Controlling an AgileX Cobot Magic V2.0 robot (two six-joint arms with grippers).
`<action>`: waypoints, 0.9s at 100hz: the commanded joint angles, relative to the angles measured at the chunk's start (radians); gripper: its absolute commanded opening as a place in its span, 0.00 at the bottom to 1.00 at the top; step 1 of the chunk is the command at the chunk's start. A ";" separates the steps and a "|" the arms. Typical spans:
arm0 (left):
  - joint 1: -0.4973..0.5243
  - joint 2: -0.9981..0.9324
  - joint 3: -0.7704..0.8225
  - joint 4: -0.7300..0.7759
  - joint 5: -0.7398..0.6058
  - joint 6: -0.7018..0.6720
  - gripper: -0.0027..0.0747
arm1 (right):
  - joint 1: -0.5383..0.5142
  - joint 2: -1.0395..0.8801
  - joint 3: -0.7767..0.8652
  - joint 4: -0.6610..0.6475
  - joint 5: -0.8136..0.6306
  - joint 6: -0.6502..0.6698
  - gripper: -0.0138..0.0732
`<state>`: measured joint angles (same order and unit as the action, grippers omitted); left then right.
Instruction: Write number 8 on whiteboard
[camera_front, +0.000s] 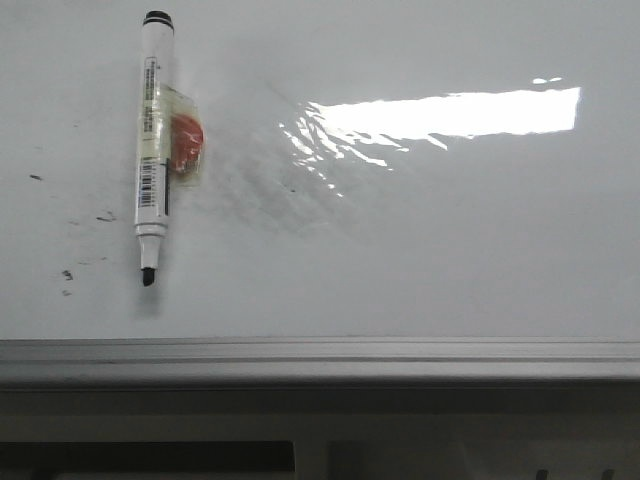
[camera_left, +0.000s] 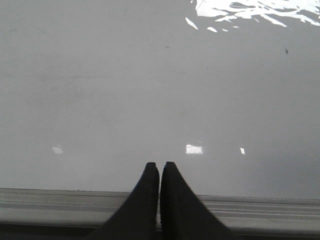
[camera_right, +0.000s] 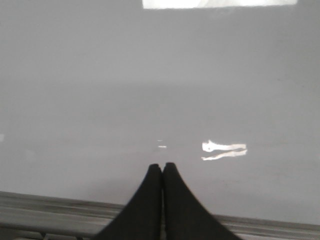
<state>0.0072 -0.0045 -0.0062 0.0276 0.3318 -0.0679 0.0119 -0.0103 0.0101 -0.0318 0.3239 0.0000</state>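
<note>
The whiteboard (camera_front: 420, 250) fills the front view, glossy white with faint grey smears and a bright glare patch. A white marker (camera_front: 153, 140) with a black tip lies on it at the left, uncapped, tip toward the near edge, with tape and an orange piece stuck to its side. No number 8 shows on the board, only small dark specks at the left. My left gripper (camera_left: 160, 166) is shut and empty above the board's near rail. My right gripper (camera_right: 163, 167) is shut and empty too, also by the rail. Neither gripper shows in the front view.
The grey metal edge rail (camera_front: 320, 360) runs along the near side of the board. It also shows in the left wrist view (camera_left: 60, 205) and the right wrist view (camera_right: 50, 210). Small dark smudges (camera_front: 68, 274) sit left of the marker tip.
</note>
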 joint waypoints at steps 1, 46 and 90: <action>-0.007 -0.028 0.039 -0.002 -0.047 -0.010 0.01 | -0.004 -0.022 0.014 -0.005 -0.025 -0.011 0.09; -0.007 -0.028 0.039 -0.002 -0.047 -0.010 0.01 | -0.004 -0.022 0.014 -0.005 -0.025 -0.011 0.09; -0.007 -0.028 0.039 0.036 -0.124 -0.008 0.01 | -0.004 -0.022 0.014 -0.005 -0.032 -0.011 0.09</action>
<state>0.0072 -0.0045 -0.0062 0.0729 0.2983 -0.0679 0.0119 -0.0103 0.0101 -0.0318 0.3239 0.0000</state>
